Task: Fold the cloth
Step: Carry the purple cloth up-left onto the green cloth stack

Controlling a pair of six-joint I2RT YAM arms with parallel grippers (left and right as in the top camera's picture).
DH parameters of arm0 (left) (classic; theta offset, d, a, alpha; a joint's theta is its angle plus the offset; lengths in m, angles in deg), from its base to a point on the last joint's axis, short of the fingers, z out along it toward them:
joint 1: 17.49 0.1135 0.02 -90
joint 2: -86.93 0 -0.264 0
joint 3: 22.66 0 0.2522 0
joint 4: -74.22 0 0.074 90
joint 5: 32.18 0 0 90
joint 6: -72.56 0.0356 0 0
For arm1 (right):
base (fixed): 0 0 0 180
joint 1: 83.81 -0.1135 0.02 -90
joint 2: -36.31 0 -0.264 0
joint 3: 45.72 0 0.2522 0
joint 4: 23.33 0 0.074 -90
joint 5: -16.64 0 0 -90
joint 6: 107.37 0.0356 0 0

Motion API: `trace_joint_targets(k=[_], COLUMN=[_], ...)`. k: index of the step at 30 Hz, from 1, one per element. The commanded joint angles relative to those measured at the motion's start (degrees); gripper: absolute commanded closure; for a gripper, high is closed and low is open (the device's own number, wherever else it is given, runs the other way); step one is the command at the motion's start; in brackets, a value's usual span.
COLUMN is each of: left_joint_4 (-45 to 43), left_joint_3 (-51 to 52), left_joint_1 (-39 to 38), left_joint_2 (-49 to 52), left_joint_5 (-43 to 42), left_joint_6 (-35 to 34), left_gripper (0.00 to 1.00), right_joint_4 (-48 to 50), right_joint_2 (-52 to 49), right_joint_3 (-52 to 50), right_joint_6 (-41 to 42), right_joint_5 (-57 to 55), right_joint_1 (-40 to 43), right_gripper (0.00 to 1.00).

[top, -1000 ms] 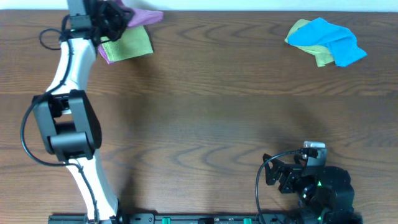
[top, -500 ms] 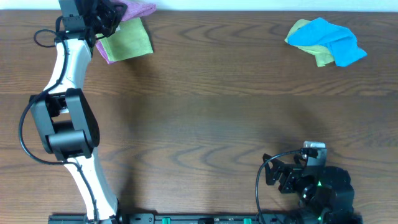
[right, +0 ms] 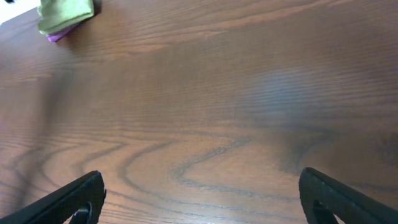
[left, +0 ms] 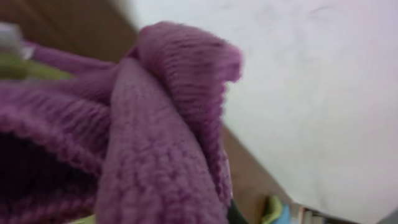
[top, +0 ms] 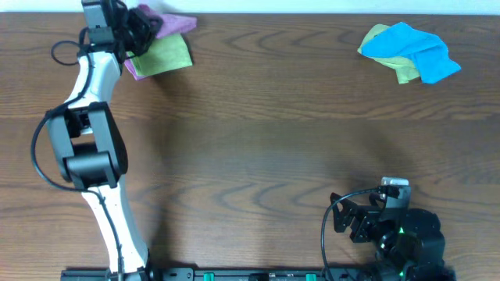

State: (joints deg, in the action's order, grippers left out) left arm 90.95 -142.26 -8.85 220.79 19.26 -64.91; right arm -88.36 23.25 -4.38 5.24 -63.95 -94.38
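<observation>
The lilac-purple cloth [top: 173, 23] is bunched at the table's far left corner, partly lying over a lime-green folded cloth [top: 160, 56]. My left gripper [top: 134, 22] is at the cloth's left end and shut on it. In the left wrist view the purple cloth [left: 155, 137] fills much of the frame and hides the fingers. My right gripper [right: 202, 199] is open and empty, low over bare wood near the front right; in the overhead view it sits at the front edge [top: 367, 218]. The cloth's white tag shows at the left edge of the left wrist view.
A bright blue cloth [top: 414, 48] lies on a second lime-green cloth [top: 402, 72] at the far right. The table's back edge meets a white wall just behind the left gripper. The green cloth also shows far off in the right wrist view [right: 65, 15].
The left gripper has come down and shifted slightly toward the front from half a second ago, and the purple cloth's free end has swung with it above the green cloth. The right arm has not moved.
</observation>
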Motion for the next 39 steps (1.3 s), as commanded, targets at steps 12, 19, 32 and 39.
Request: trace_joint_targets(k=[12, 19, 32, 39], left_joint_4=[7.5, 8.0, 13.7, 13.7], left_joint_3=[-1.3, -1.3, -1.3, -1.3], left_joint_1=[2.5, 3.0, 3.5, 5.3], left_joint_2=[1.0, 1.0, 1.0, 1.0], left_joint_5=[4.7, 5.8, 7.3, 7.5], left_joint_6=[10.3, 11.1, 15.6, 15.6], left_gripper=[0.94, 0.95, 0.82, 0.67], right_joint_4=[0.0, 0.0, 0.0, 0.0], right_joint_2=[0.3, 0.3, 0.3, 0.3], right_joint_3=[-0.1, -0.1, -0.1, -0.1], right_joint_6=[0.7, 0.7, 0.7, 0.7], right_joint_5=[-0.2, -0.2, -0.2, -0.2], right_joint_1=[0.4, 0.4, 0.4, 0.4], right_gripper=[0.01, 0.01, 0.01, 0.01])
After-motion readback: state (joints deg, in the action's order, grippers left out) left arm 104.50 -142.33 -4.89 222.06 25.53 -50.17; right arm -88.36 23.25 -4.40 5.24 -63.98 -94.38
